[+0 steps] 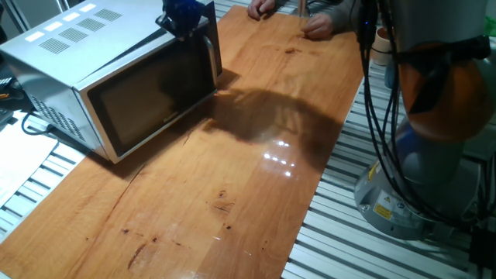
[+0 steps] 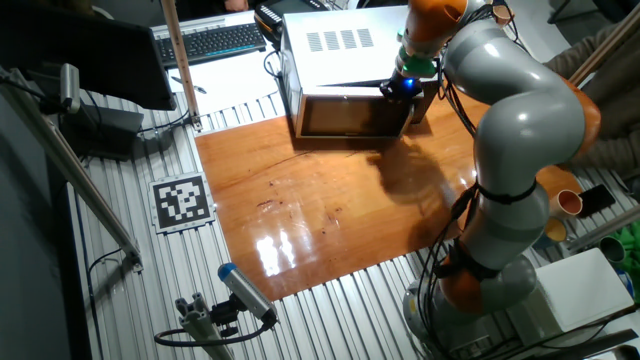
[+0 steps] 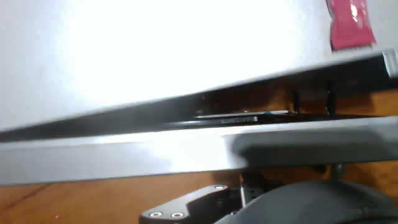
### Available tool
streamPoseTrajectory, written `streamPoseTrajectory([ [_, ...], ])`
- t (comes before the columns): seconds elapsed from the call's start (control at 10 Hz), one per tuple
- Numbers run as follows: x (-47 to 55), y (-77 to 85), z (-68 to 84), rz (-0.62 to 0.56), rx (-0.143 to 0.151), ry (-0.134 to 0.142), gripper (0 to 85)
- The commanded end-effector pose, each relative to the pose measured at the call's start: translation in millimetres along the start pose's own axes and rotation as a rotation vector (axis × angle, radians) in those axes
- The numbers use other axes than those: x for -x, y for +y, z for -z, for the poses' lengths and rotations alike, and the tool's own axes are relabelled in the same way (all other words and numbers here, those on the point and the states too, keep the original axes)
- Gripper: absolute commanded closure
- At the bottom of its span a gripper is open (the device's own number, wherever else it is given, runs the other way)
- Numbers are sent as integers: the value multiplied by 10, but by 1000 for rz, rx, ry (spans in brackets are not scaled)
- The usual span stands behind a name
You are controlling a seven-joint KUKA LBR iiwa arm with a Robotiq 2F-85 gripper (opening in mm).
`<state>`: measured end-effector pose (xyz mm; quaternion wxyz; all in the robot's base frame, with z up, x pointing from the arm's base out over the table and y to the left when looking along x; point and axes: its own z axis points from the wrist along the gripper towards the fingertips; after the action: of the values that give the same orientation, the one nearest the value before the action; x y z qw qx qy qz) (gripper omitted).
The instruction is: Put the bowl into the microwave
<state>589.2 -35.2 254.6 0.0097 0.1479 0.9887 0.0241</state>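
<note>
The microwave (image 1: 116,74) stands at the back left of the wooden table (image 1: 232,178), its dark glass door facing the table. My gripper (image 1: 184,17) is at the top corner of the door on its handle side, right by the vertical silver handle (image 1: 211,48). The other fixed view shows the same, with the gripper (image 2: 395,88) against the microwave (image 2: 345,60) at the front top edge. The hand view is filled by the white microwave wall (image 3: 155,50) and the silver door frame (image 3: 186,152), with a thin dark gap between them. How the fingers stand cannot be made out. The bowl is out of view.
A person's hands (image 1: 314,27) rest on the far table edge. A tan cup (image 2: 568,203) sits off the table to the right of my arm. A keyboard (image 2: 215,40) and papers lie to the left of the microwave. A marker tag (image 2: 182,200) lies left of the table.
</note>
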Motion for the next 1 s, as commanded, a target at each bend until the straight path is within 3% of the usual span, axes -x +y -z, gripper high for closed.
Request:
streamPoseTrajectory([
  [0.0, 43, 25, -25, 1, 9, -4, 850],
  [0.3, 192, 162, -117, -3, 33, -20, 850],
  [0.6, 295, 197, -131, 9, 37, -18, 850],
  [0.7, 271, 197, -118, 6, 39, -14, 850],
  [0.9, 89, 190, -34, -19, 7, -1, 850],
])
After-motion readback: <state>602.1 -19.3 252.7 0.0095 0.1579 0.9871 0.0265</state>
